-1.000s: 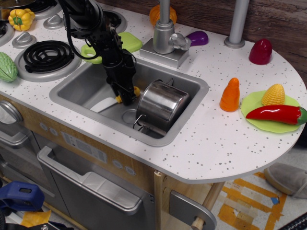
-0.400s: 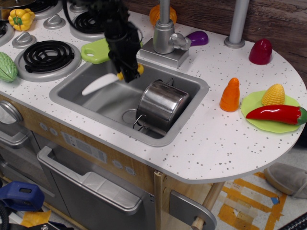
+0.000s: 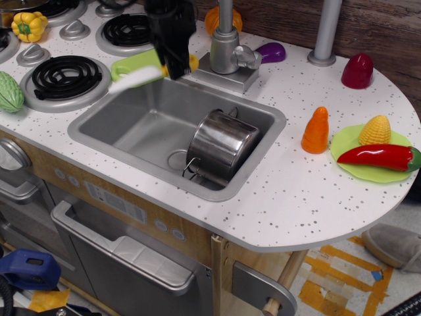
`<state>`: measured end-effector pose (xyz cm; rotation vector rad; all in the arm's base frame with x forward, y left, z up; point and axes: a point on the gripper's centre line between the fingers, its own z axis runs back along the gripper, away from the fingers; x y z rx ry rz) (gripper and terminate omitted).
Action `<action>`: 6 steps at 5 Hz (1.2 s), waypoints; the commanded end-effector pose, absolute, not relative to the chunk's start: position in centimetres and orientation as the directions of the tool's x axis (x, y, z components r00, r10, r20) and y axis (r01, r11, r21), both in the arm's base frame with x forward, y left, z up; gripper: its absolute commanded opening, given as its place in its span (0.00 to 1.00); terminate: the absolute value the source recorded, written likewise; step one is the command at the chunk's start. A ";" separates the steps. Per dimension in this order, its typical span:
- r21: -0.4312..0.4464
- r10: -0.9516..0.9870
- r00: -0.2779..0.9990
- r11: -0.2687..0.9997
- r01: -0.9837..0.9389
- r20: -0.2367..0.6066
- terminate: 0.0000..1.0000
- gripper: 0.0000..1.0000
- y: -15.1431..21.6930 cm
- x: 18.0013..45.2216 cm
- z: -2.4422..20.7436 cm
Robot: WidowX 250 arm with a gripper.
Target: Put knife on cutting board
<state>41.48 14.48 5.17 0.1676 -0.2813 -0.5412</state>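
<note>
My black gripper point(image 3: 175, 64) is shut on the knife's yellow handle point(image 3: 192, 63) and holds it in the air above the sink's far-left rim. The knife's white blade point(image 3: 136, 79) sticks out to the left, over the near edge of the lime-green cutting board point(image 3: 133, 64). The board lies on the counter between the sink and the stove burners, and my gripper hides its right part.
A steel pot point(image 3: 220, 145) lies on its side in the sink point(image 3: 131, 128). The faucet point(image 3: 225, 46) stands just right of my gripper. Stove burners point(image 3: 64, 74) are at left. An orange carrot point(image 3: 316, 130) and a plate point(image 3: 368, 170) with corn and red pepper sit at right.
My gripper has lifted the knife out of the sink and carried it up and back, toward the cutting board. The pot has not moved.
</note>
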 end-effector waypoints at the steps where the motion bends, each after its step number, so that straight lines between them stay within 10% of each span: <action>1: 0.307 -0.588 0.763 0.803 0.511 0.267 0.00 0.00 17.5 43.9 7.7; 5: 0.354 -0.664 0.696 0.742 0.570 0.273 0.00 0.00 21.5 45.6 5.2; 6: 0.374 -0.695 0.662 0.715 0.591 0.282 1.00 1.00 21.7 45.8 5.2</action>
